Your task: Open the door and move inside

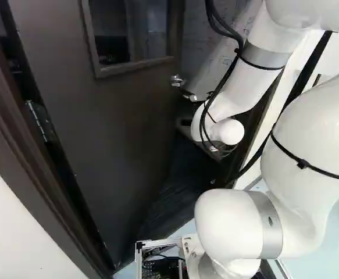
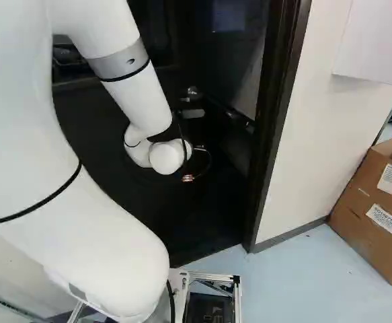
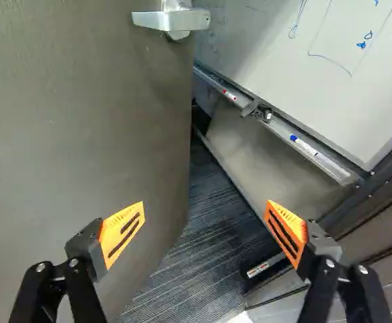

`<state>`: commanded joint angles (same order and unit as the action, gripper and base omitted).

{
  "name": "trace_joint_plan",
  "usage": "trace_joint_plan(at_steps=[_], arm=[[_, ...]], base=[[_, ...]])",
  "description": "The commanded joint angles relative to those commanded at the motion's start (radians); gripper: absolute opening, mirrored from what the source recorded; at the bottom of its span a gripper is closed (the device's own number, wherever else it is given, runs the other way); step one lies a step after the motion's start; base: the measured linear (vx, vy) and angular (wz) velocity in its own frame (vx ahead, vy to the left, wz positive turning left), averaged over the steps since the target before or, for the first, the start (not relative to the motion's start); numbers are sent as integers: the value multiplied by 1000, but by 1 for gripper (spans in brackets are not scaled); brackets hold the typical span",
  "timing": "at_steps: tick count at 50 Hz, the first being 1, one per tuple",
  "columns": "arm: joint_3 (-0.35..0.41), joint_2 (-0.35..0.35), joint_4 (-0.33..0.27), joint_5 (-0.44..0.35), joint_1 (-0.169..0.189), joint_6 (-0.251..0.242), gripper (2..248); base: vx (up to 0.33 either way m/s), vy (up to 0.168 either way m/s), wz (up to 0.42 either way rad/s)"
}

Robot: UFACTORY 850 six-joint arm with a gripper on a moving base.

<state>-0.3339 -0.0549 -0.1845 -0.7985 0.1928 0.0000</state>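
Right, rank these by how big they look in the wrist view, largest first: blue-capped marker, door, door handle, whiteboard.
1. Door
2. Whiteboard
3. Door handle
4. Blue-capped marker

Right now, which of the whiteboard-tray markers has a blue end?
The marker on the gripper's side of the small dark items; the red-ended marker lies on their far side, nearer the door.
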Motion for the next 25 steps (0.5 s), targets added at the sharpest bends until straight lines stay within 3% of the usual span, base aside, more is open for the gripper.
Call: trace_joint_plan(at_steps=[25], arm=[[0,0,0,0,0,0,247]], base=[[57,89,113]])
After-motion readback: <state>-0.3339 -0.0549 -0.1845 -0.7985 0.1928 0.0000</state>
